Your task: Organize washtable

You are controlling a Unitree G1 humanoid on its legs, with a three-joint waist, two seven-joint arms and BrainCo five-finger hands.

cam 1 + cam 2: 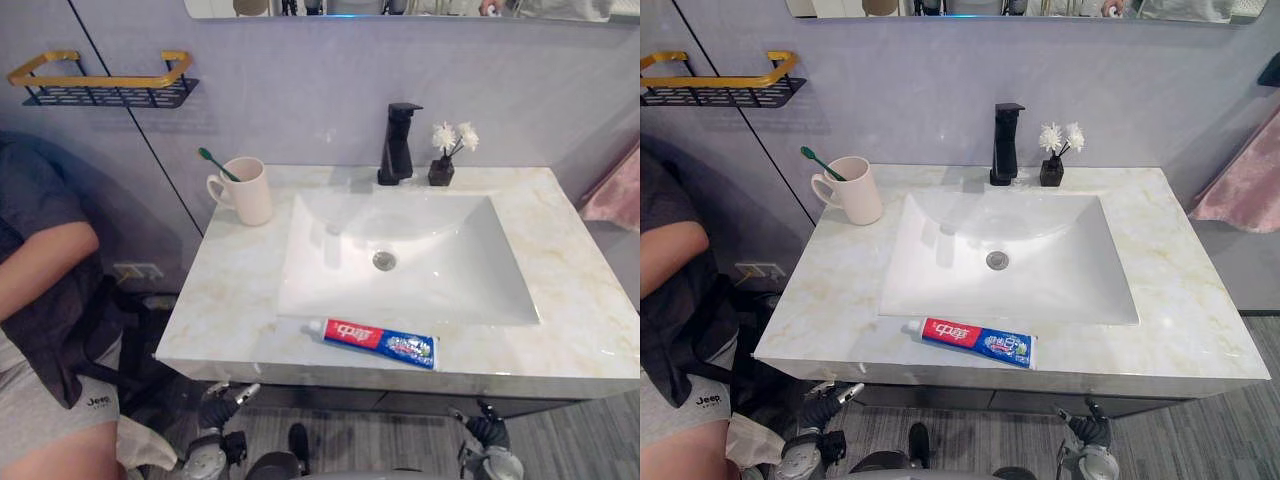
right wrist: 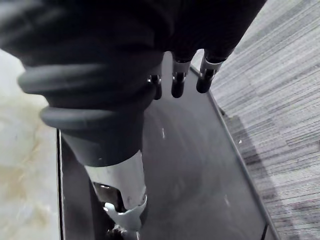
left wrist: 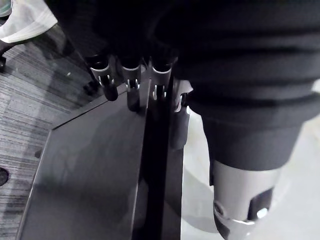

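Closest to you, your left robot hand (image 3: 131,85) hangs low in front of the dark cabinet front (image 3: 90,170) under the desk, fingers straight and loose, holding nothing. Your right robot hand (image 2: 178,84) hangs before the same cabinet on the other side, fingers relaxed and empty too.

Just above them, on the marble desk (image 1: 225,300), the toothpaste tube (image 1: 380,342) lies flat along the front edge, just beside the near rim of the white sink (image 1: 420,275), with its white cap toward your left.

At the desk's left rear, a cream mug (image 1: 248,192) stands upright with a green toothbrush (image 1: 217,165) leaning in it, head up. Behind the sink stands a black faucet (image 1: 397,143), and near it on the right is a small dark vase of white flowers (image 1: 445,160).

On the wall to the left hangs a black-and-gold shelf (image 1: 100,88). A pink towel (image 1: 612,190) hangs at the right, and a person (image 1: 45,270) in a dark shirt is beside the desk's left end.
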